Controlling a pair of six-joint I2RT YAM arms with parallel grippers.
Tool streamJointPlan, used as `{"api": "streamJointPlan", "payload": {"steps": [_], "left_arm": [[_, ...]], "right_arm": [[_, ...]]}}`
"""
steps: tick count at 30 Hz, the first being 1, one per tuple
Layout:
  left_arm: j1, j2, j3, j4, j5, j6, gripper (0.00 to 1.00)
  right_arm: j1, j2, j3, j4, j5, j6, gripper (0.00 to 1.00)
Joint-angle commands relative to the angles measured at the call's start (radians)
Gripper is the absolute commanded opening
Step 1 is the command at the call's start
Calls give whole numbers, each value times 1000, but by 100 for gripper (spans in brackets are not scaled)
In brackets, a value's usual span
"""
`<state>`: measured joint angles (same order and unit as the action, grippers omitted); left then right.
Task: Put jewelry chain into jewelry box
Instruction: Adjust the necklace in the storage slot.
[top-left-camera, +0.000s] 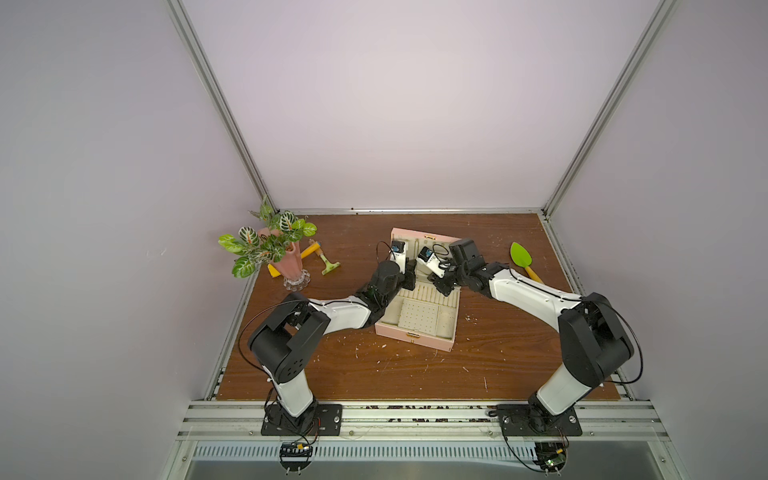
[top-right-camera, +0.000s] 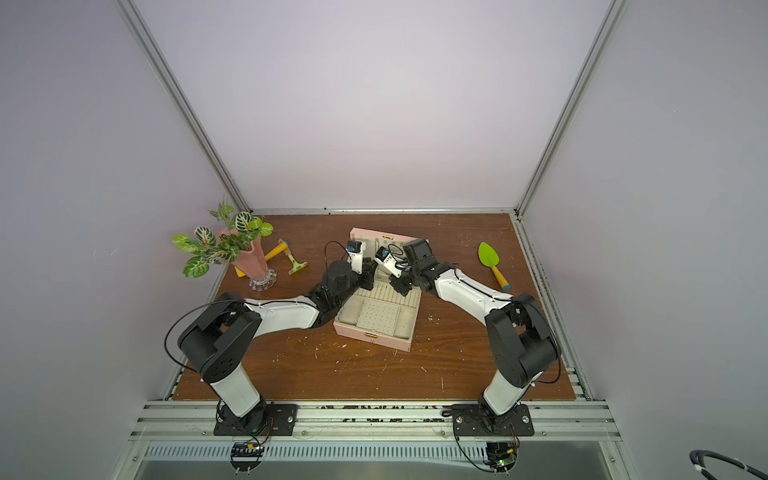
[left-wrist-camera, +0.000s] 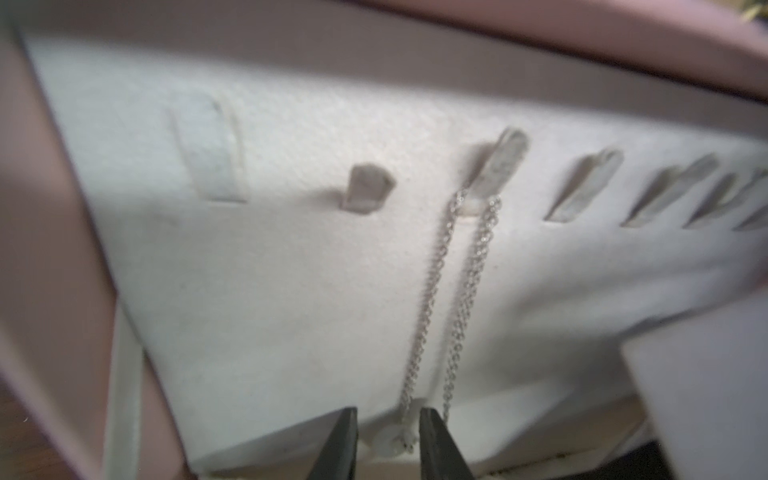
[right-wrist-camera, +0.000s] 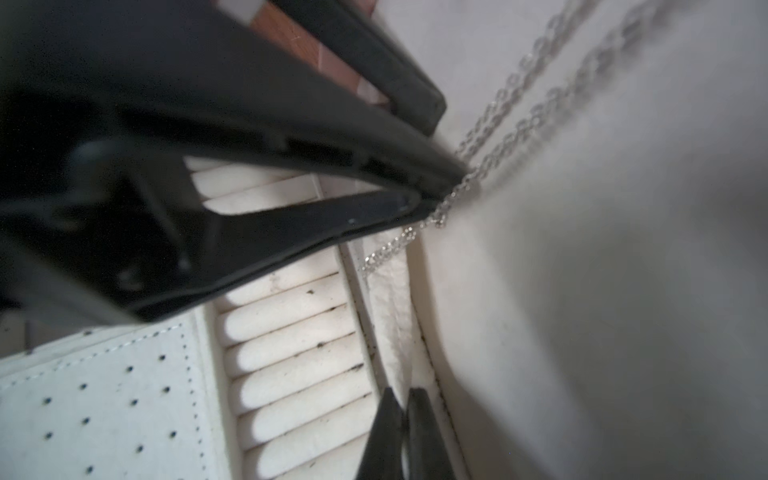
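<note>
Chain: a thin silvery chain (left-wrist-camera: 431, 291) hangs in two strands from one peg (left-wrist-camera: 503, 166) in the cream lining of the raised lid (left-wrist-camera: 249, 270); its lower end reaches the fold where the lid meets the tray; it is too fine to make out in the top views
Jewelry box: the pale pink jewelry box (top-left-camera: 415, 338) lies open near the middle of the worktop (top-left-camera: 415, 382), lid standing at the far side, clasp wall toward the arm bases
Left fingers: the left fingers (left-wrist-camera: 345, 444) stand a little apart, one on each side of the chain's lower end, with a small pale, blurred piece between them; they do not pinch the chain
Right fingers: the right fingers (right-wrist-camera: 386, 436) are closed on the edge of the lid's cloth pocket, above the ring rolls (right-wrist-camera: 291, 316) and close to the lid lining
In the way: in the right wrist view the left fingers (right-wrist-camera: 374, 166) cover part of the chain (right-wrist-camera: 532, 118) and of the rolls; in both top views the two arms lean over the far half of the box and hide the lower part of the lid
Tray: the perforated panel (top-left-camera: 417, 318) lies uncovered
Around: a leafy plant in a pink vase (top-left-camera: 286, 266) at the far left corner, a yellow-handled tool (top-left-camera: 322, 259) just beside it; a green trowel (top-left-camera: 521, 255) right of the box, well apart; white flecks scattered over the worktop
</note>
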<state>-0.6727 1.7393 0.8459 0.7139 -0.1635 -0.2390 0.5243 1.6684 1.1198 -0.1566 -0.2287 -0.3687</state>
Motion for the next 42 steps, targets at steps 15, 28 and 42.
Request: {"api": "streamJointPlan", "payload": {"steps": [15, 28, 42], "left_arm": [[-42, 73, 82, 6, -155, 4, 9], [7, -88, -20, -34, 17, -30, 0], [57, -164, -76, -104, 204, -52, 0]], "right_arm": [[23, -45, -23, 12, -108, 27, 10], [23, -63, -35, 26, -47, 38, 10], [22, -66, -39, 26, -47, 39, 10]]}}
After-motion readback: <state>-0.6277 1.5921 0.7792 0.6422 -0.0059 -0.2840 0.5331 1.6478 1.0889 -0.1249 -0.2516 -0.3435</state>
